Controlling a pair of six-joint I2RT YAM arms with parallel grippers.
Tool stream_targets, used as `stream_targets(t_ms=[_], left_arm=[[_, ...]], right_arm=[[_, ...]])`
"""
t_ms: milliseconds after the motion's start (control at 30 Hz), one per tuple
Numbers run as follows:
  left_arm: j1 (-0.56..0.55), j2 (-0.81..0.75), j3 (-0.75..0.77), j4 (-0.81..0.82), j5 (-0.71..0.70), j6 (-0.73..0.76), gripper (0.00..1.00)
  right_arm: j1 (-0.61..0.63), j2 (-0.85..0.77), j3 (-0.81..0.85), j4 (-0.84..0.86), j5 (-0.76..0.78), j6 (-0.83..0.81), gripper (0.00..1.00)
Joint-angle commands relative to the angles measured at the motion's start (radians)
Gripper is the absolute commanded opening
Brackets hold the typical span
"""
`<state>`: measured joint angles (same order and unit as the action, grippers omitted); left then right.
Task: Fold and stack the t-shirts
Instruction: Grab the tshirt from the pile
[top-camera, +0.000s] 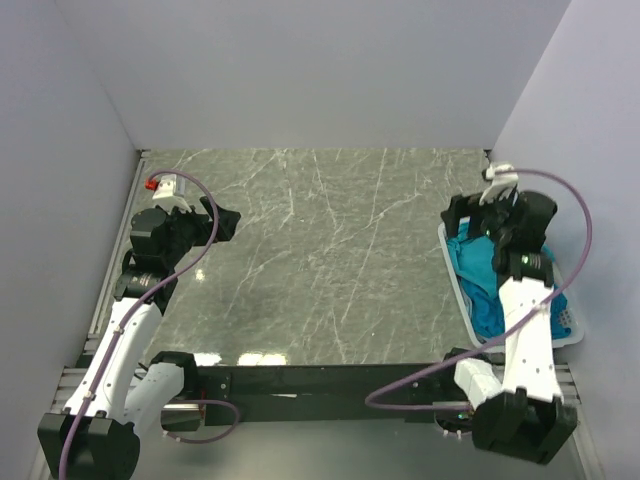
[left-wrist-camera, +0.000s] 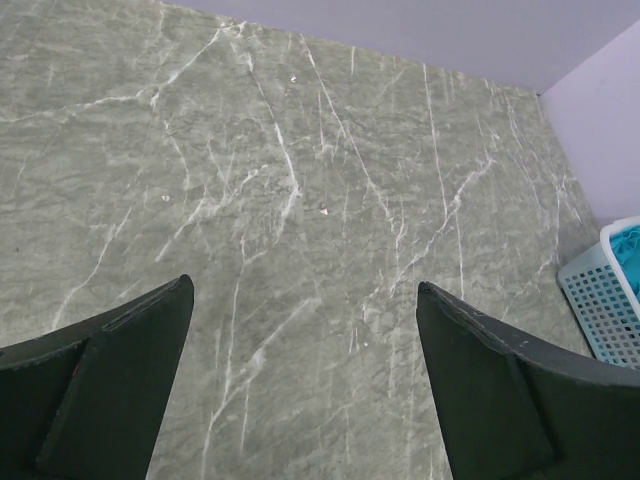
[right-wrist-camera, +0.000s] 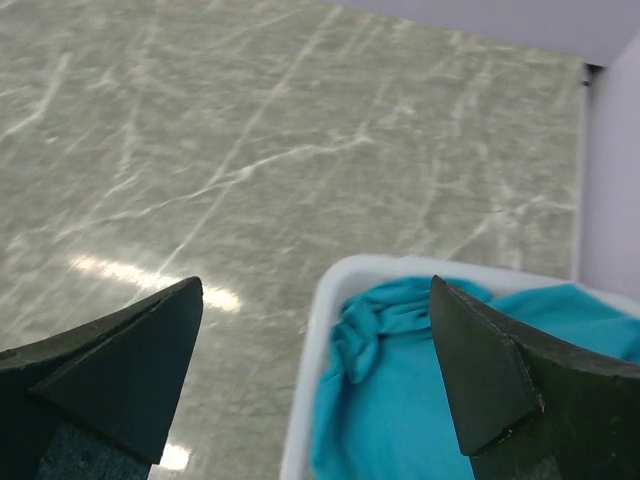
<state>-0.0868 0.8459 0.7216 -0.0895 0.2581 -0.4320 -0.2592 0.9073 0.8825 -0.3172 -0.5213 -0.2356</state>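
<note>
A crumpled teal t-shirt lies in the white basket at the table's right edge, with a darker blue shirt beneath it toward the near end. My right gripper is open and empty, hovering over the basket's far end. In the right wrist view the teal shirt shows between and below the open fingers, inside the basket rim. My left gripper is open and empty above the table's left side. No red shirt is in view.
The grey marble table spreads between the arms. Pale walls enclose the back and both sides. The left wrist view shows bare marble and the basket's slatted corner at far right.
</note>
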Motion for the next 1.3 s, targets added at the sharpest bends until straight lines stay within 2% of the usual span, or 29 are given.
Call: stream_targets(t_ms=[0,33,100,300,367,500,633,767,833,867,900,967,1133,1267], left_arm=[[-0.004,-0.021,-0.004,0.036,0.020,-0.002,1.00],[-0.004,-0.024,-0.004,0.033,0.018,-0.004,0.99],[-0.007,-0.036,-0.005,0.027,0.006,-0.001,0.99],[-0.014,-0.038,0.004,0.024,0.020,-0.001,1.00],[-0.018,-0.025,0.010,0.016,0.030,-0.001,0.99],[-0.024,-0.013,0.018,0.007,0.032,0.001,0.99],[-0.034,-0.016,0.016,0.005,0.024,0.006,0.99],[-0.041,-0.018,0.018,0.005,0.026,0.009,0.99],[-0.042,-0.016,0.018,0.004,0.023,0.010,0.99],[-0.042,-0.019,0.016,0.002,0.021,0.010,0.99],[-0.044,-0.021,0.018,0.002,0.017,0.012,0.99],[-0.044,-0.024,0.016,0.000,0.012,0.012,1.00],[-0.044,-0.021,0.016,0.005,0.021,0.010,1.00],[-0.044,-0.027,0.015,0.005,0.021,0.010,1.00]], right_arm=[[0.000,0.154,0.157,-0.101,0.157,-0.036,1.00],[0.001,0.194,0.229,-0.190,0.168,-0.036,0.98],[0.000,0.266,0.269,-0.256,0.210,-0.067,0.92],[0.000,0.291,0.228,-0.351,0.392,-0.152,0.90],[-0.005,0.304,0.214,-0.355,0.473,-0.162,0.88],[-0.018,0.355,0.174,-0.315,0.622,-0.159,0.77],[-0.026,0.396,0.161,-0.281,0.691,-0.154,0.70],[-0.026,0.444,0.142,-0.276,0.707,-0.159,0.60],[-0.026,0.456,0.139,-0.290,0.690,-0.153,0.48],[-0.026,0.456,0.141,-0.289,0.684,-0.151,0.40],[-0.025,0.449,0.136,-0.289,0.682,-0.149,0.23],[-0.025,0.398,0.136,-0.281,0.684,-0.139,0.11],[-0.011,0.265,0.225,-0.341,0.629,-0.127,0.01],[0.012,0.203,0.343,-0.408,0.557,-0.113,0.00]])
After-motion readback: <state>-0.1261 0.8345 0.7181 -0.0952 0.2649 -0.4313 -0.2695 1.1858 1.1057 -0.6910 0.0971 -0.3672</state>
